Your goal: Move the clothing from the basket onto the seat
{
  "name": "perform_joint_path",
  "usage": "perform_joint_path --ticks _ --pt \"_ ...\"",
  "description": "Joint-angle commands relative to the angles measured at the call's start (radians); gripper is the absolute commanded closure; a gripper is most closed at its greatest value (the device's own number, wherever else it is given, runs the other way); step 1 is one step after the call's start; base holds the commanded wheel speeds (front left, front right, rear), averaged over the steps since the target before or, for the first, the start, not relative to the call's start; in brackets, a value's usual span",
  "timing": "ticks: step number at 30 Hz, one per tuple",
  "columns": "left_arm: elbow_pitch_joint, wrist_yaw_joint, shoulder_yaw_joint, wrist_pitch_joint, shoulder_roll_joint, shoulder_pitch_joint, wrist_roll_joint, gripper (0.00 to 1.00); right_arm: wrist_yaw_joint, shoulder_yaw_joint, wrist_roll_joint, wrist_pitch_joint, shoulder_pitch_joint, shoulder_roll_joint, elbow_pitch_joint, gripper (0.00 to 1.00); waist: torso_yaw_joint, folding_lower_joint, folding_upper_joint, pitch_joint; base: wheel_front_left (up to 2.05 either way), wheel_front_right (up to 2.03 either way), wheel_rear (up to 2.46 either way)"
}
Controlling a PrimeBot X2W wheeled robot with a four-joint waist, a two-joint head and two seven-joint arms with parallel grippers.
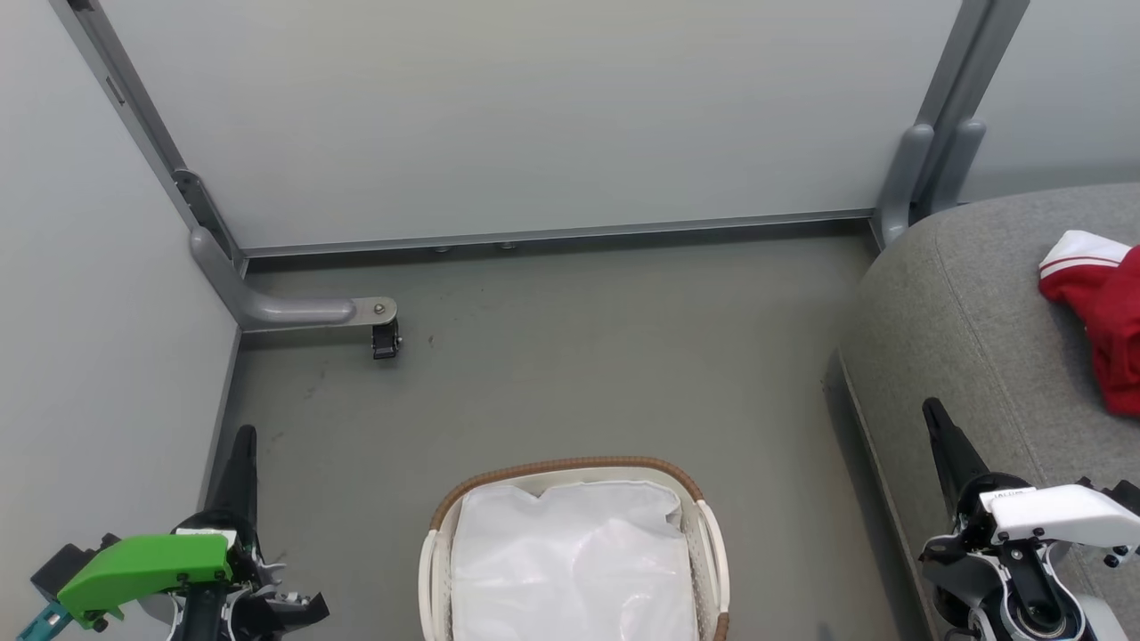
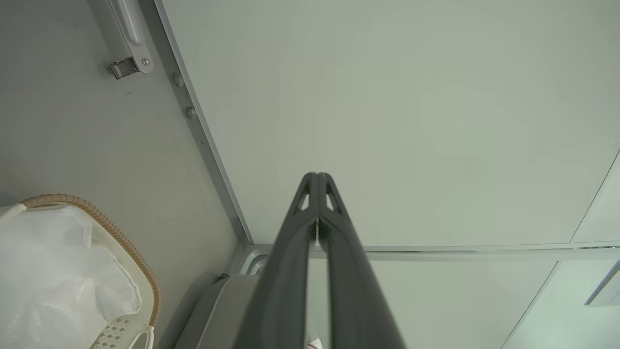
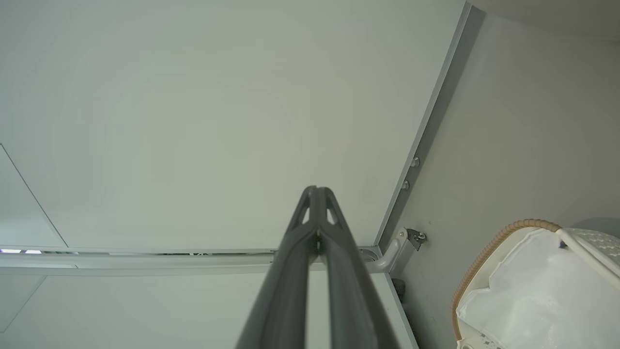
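Pale partition walls [image 1: 534, 116] enclose a grey-green floor [image 1: 570, 374]. The seat [image 1: 962, 294] stands at right; the basket [image 1: 570, 466], bottom centre, holds a white liner [image 1: 570, 552] with no red visible; the clothing [image 1: 1109, 312] lies on the seat. Left gripper [image 1: 246, 434] and right gripper [image 1: 932, 407] hang empty, fingers pressed together. The transfer looks not yet done; next, perhaps picking up the clothing.

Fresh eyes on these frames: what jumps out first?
The bright red clothing lying on the grey seat at the head view's right edge grabs the eye first. Next comes the basket at bottom centre, showing its white liner and no red in the part in view. The left end effector and right end effector sit low at either side, both shut and holding nothing.
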Motion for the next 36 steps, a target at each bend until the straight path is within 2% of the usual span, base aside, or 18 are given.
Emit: perform_joint_path --ticks 1,12,36 --pt "-0.008 -0.007 0.006 0.006 0.008 -0.02 -0.023 1.0 -0.001 -0.005 0.02 0.006 0.009 -0.003 -0.008 1.0 0.001 0.0 0.0 -0.001 0.0 0.0 0.0" --pt "-0.017 -0.009 0.012 0.026 0.008 -0.021 -0.09 1.0 -0.001 -0.013 0.088 0.024 0.012 -0.002 -0.019 1.0 0.009 0.0 0.0 -0.007 0.0 0.0 0.0" --pt "-0.016 -0.008 0.011 0.026 0.008 -0.02 -0.086 1.0 -0.001 -0.012 0.085 0.024 0.011 -0.002 -0.018 1.0 0.009 0.0 0.0 -0.007 0.0 0.0 0.0"
